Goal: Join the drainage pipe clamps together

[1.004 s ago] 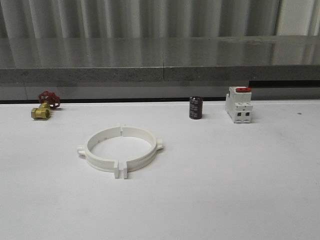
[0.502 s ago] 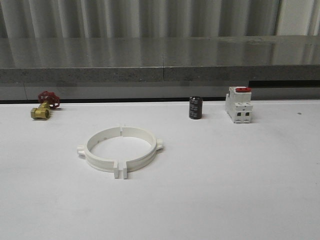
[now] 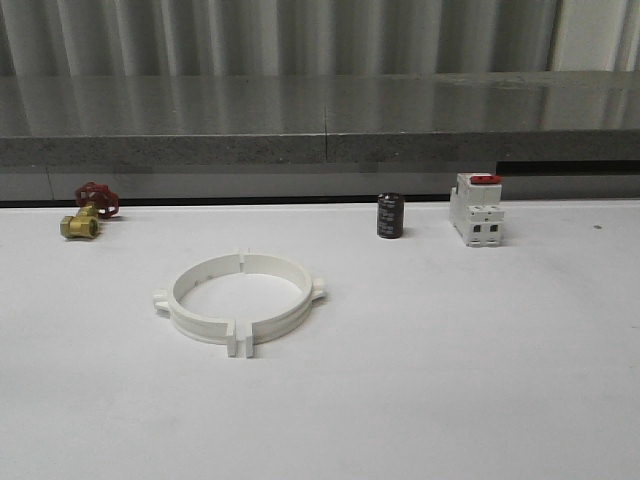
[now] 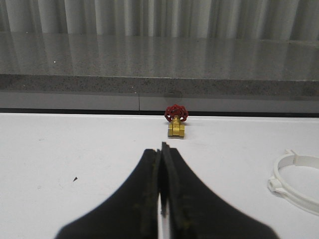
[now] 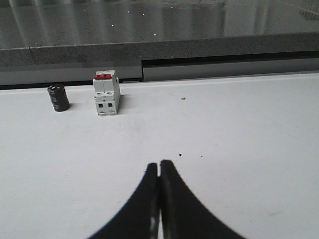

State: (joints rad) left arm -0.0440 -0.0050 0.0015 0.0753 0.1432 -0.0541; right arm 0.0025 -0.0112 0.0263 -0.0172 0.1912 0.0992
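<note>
The two white drainage pipe clamps (image 3: 240, 299) lie on the white table left of centre, their end flanges meeting front and back so they form one flat ring with a small tab on each side. Part of that ring (image 4: 296, 181) shows at the edge of the left wrist view. My left gripper (image 4: 162, 149) is shut with nothing between its black fingers, low over bare table, apart from the ring. My right gripper (image 5: 159, 165) is also shut and empty, over bare table well away from the ring.
A brass valve with a red handwheel (image 3: 85, 212) sits at the back left. A black cylinder (image 3: 390, 216) and a white switch block with a red top (image 3: 476, 210) stand at the back right. A grey ledge (image 3: 320, 140) runs behind the table.
</note>
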